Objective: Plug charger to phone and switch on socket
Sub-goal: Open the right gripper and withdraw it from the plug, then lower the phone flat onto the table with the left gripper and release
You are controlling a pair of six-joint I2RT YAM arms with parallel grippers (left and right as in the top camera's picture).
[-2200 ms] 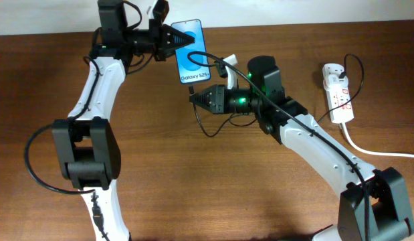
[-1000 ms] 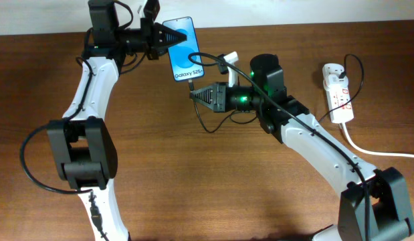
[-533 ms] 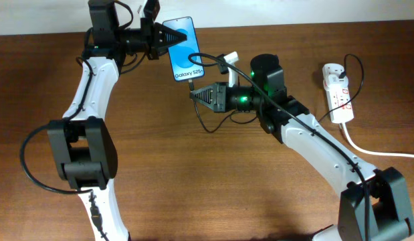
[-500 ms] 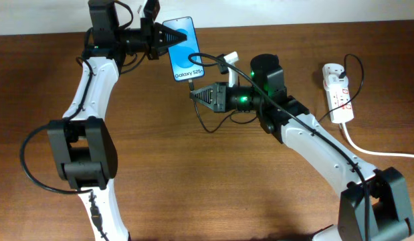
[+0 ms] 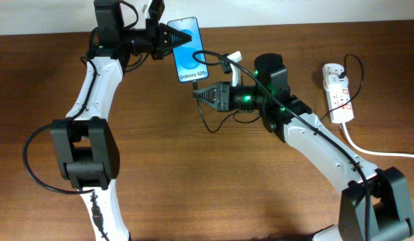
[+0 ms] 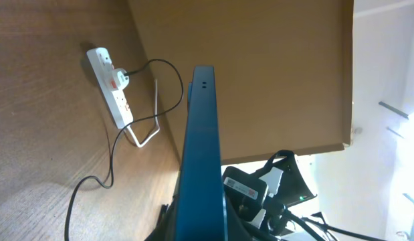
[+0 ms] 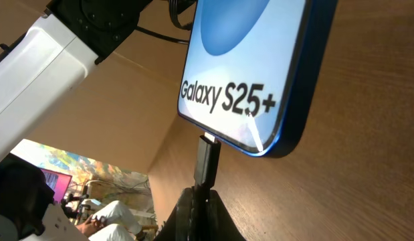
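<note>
My left gripper [image 5: 174, 39] is shut on the top end of the phone [image 5: 190, 51], holding it above the table with its blue "Galaxy S25+" screen up. In the left wrist view the phone [image 6: 201, 161] shows edge-on between the jaws. My right gripper [image 5: 198, 94] is shut on the charger's black plug [image 7: 207, 161], whose tip touches the phone's bottom edge [image 7: 237, 144]. The thin black cable [image 5: 208, 127] loops under my right arm and runs to the white socket [image 5: 338, 92] at the right, which also shows in the left wrist view [image 6: 111, 87].
A thick white mains cord [image 5: 374, 151] leaves the socket toward the right table edge. A white wall borders the table's far edge [image 5: 314, 12]. Both arm bases stand at the near side.
Both grippers have shifted slightly to the right, the phone moving with the left one. The plug stays at the phone's bottom edge.
</note>
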